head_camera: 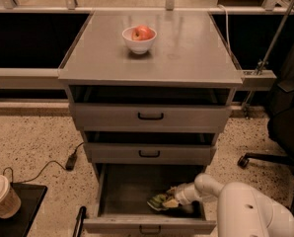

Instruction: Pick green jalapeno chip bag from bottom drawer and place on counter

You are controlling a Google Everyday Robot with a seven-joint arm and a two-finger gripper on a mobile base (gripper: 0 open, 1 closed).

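Note:
The bottom drawer (122, 186) of the grey cabinet is pulled open. Inside it, toward the front right, lies the green jalapeno chip bag (158, 201), crumpled and shiny. My white arm reaches in from the lower right, and the gripper (170, 200) sits right at the bag's right side, touching it. The counter (186, 48) is the flat grey top of the cabinet, high above the drawer.
A white bowl with a red apple (139, 37) stands on the counter's back middle. Two shallower drawers (150, 116) above are slightly open. A paper cup (1, 197) sits on a black tray at lower left. An office chair base (265, 159) stands at right; a cable (70, 159) lies on the floor.

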